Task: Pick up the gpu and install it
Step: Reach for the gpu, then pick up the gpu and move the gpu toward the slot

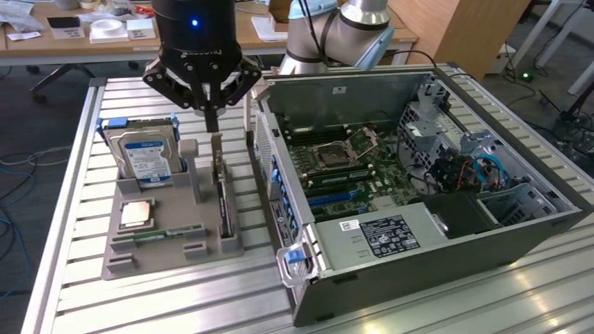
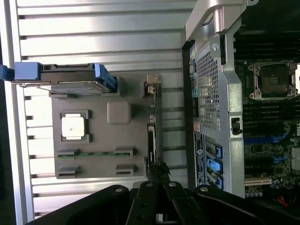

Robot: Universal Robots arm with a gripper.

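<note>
The gpu (image 1: 221, 189) stands edge-on as a narrow dark strip in a slot on the exterior view's right side of the grey holder (image 1: 163, 259). In the wrist view the gpu (image 2: 153, 136) runs along the holder's (image 2: 101, 140) edge nearest the computer case. My gripper (image 1: 211, 124) hangs just above the card's far end with its fingers pressed together and nothing between them. Its tips (image 2: 159, 168) sit over one end of the strip in the wrist view. Whether they touch the card I cannot tell.
The holder also carries a silver hard drive (image 1: 144, 154) with blue rails, a CPU (image 1: 136, 213) and a green memory stick (image 1: 167, 233). The open computer case (image 1: 422, 240) lies at the exterior view's right, its motherboard (image 1: 339, 163) exposed. Everything rests on a slatted aluminium table (image 1: 177, 303).
</note>
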